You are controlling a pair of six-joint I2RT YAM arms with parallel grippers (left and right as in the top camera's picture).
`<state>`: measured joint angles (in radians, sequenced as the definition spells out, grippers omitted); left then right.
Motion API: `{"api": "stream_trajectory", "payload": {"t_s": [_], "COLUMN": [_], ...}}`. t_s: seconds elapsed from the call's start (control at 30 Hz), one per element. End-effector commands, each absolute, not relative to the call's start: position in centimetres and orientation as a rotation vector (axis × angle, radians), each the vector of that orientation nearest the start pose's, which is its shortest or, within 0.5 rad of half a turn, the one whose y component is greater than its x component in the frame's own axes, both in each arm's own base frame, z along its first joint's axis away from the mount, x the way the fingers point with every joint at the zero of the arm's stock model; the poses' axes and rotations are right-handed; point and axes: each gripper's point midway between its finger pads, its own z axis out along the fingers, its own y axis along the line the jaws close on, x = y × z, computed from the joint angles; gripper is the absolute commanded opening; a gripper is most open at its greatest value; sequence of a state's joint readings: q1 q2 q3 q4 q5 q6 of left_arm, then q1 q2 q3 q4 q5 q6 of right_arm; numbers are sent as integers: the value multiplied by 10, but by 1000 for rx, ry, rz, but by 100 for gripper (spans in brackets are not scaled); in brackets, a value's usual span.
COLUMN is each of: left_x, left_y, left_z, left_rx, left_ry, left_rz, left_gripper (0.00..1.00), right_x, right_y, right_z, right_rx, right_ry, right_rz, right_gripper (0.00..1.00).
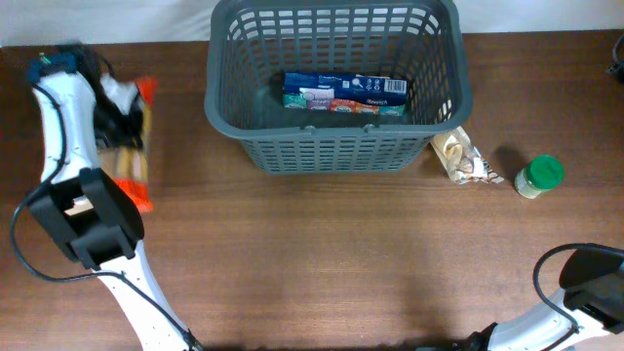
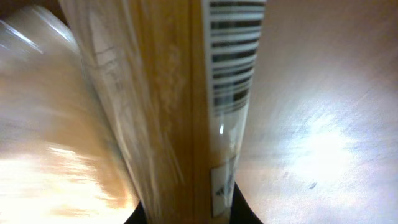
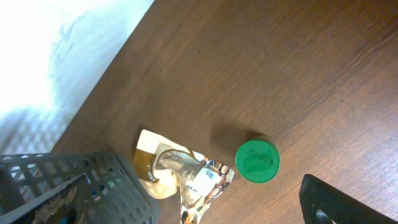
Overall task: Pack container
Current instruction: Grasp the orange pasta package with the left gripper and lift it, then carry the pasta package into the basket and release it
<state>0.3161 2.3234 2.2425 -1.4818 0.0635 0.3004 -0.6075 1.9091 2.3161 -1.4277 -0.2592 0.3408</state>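
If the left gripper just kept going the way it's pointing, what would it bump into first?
The clear pasta packet already in its grip: it fills the left wrist view directly ahead of the left gripper. The two are touching.

Left arm (image 1: 73,136) stretched far forward, left fingers (image 2: 245,214) barely showing, right arm (image 1: 590,283) tucked back low

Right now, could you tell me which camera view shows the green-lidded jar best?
The right wrist view: the green-lidded jar is large and unobstructed beside the snack packet. Overhead shows it small, right of the container; the left wrist view misses it.
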Motion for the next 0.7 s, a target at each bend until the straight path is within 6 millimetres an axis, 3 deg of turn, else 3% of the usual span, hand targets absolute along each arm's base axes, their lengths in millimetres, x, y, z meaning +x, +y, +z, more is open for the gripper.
{"api": "stream_trajectory", "payload": {"t_s": [0.0, 0.07, 0.13, 0.17, 0.27, 0.3, 0.4, 0.43, 0.47, 0.5, 0.57, 0.67], "left_x": [479, 489, 492, 490, 478, 474, 460, 458, 459, 461, 477, 494], "left_y": [118, 102, 73, 43, -39, -58, -149, -165, -203, -216, -257, -279], "left_z": [230, 295, 345, 375, 412, 416, 422, 421, 417, 414, 382, 320], "left_rx": [66, 161, 344, 547, 1069, 1170, 1568, 1626, 1700, 1710, 1768, 1854], "left_ry": [2725, 2532, 2357, 2217, 1906, 1835, 1477, 1411, 1297, 1273, 1238, 1292], "left_rz": [-36, 33, 82, 120, 227, 251, 329, 338, 334, 323, 267, 194], "left_gripper": [2, 2, 2, 2, 2, 2, 2, 2, 2, 1, 2, 2], "right_x": [381, 381, 381, 381, 381, 381, 381, 381, 381, 381, 381, 381], "right_y": [-214, -214, -214, -214, -214, -214, -214, -214, -214, -214, -214, -214], "right_z": [315, 315, 315, 315, 315, 315, 315, 315, 315, 315, 315, 315], "right_rx": [1088, 1088, 1088, 1088, 1088, 1088, 1088, 1088, 1088, 1088, 1088, 1088], "right_ry": [2297, 2297, 2297, 2297, 2297, 2297, 2297, 2297, 2297, 2297, 2297, 2297], "right_rz": [221, 221, 221, 221, 221, 221, 221, 221, 221, 221, 221, 221], "right_gripper": [99, 99, 99, 99, 99, 99, 99, 99, 99, 99, 99, 99]}}
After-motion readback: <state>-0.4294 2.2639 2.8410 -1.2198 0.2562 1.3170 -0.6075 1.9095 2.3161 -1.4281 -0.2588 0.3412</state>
